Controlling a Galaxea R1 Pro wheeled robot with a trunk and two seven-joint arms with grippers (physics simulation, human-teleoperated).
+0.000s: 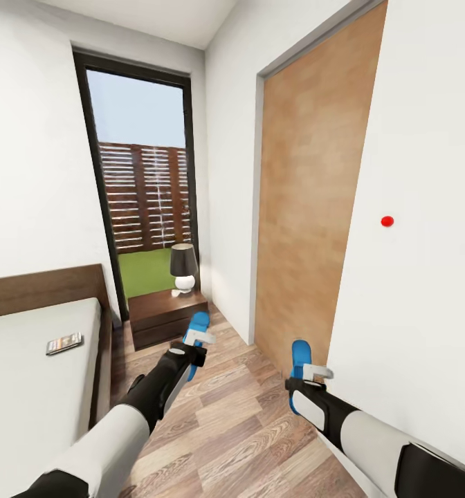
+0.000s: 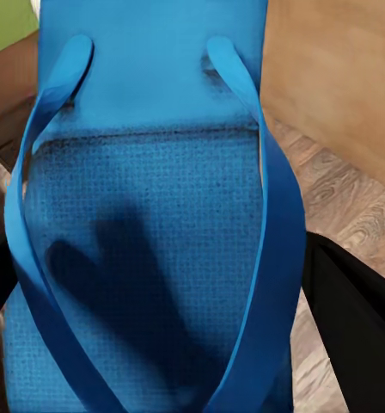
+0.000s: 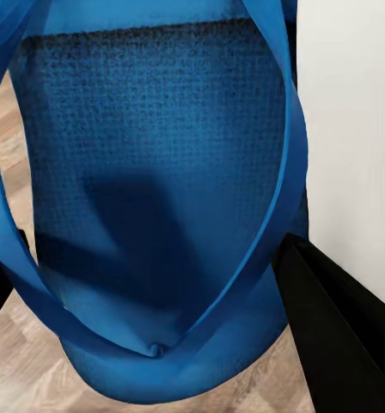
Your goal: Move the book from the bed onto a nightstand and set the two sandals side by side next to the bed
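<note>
Your left gripper (image 1: 199,340) clamps one blue sandal (image 1: 197,324), your right gripper (image 1: 314,374) the other sandal (image 1: 300,354); both soles rise beyond fingertips, heels in view.

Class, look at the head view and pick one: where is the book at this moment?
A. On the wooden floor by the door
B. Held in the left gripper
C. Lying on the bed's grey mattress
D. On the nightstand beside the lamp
C: the book lies flat on the mattress of the bed, apart from the nightstand, while each gripper carries a blue sandal.
</note>
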